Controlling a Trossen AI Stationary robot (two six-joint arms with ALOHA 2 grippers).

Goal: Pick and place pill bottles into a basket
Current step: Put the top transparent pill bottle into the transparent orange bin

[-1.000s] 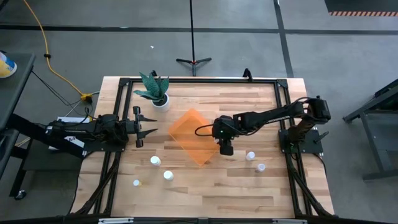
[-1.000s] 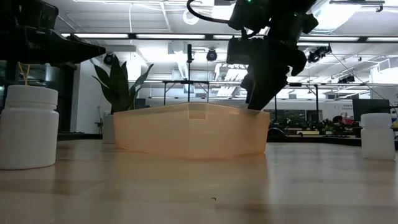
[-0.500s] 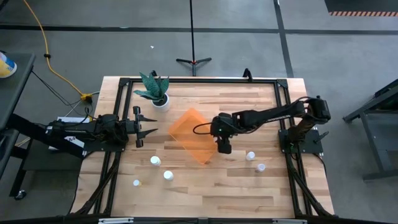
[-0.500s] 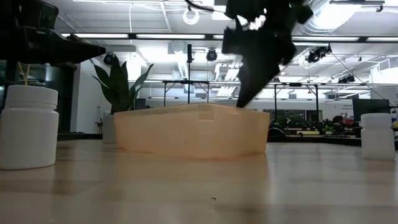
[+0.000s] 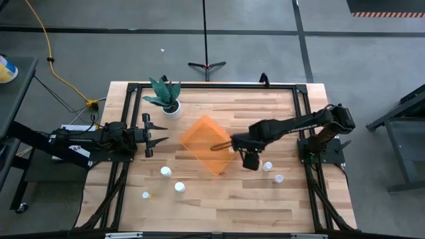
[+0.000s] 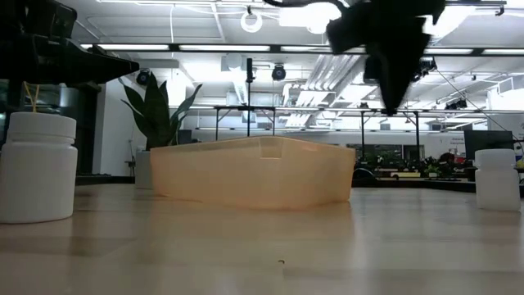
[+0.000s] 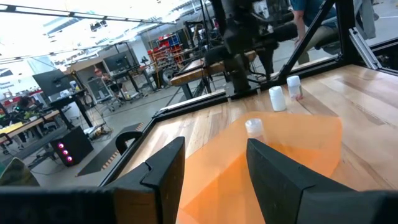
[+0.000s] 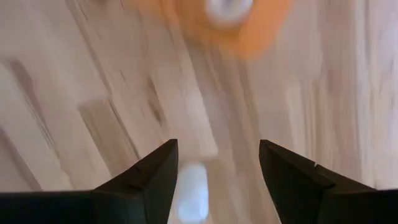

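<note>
The orange basket (image 5: 207,145) sits near the middle of the wooden table (image 5: 199,206), turned so that one corner points toward the far edge. One pill bottle (image 7: 254,127) stands inside it, at its right corner; in the right wrist view its white cap (image 8: 229,7) shows against the orange floor. The other five bottles stand on the bare wood. Two are right of the basket: one (image 5: 267,166) just beside the right gripper and another (image 5: 279,178) a little nearer and further right. Three are on the near left: one (image 5: 165,172) closest to the basket, one (image 5: 179,187) just nearer than it, and one (image 5: 145,195) furthest left and near. In the low view a bottle (image 6: 37,168) looms at the left edge and another (image 6: 497,179) stands at the right edge, with the basket's wall between them.

The right gripper (image 5: 250,159) hangs just right of the basket's right corner, above the table, its fingers (image 8: 149,180) spread apart and empty, with a bottle (image 8: 191,193) on the wood below them.

The left gripper (image 5: 158,136) waits off the basket's left side, its fingers (image 7: 280,180) apart and holding nothing, pointing toward the basket.

A potted plant (image 5: 166,96) with green leaves stands at the far left of the table, behind the basket.
</note>
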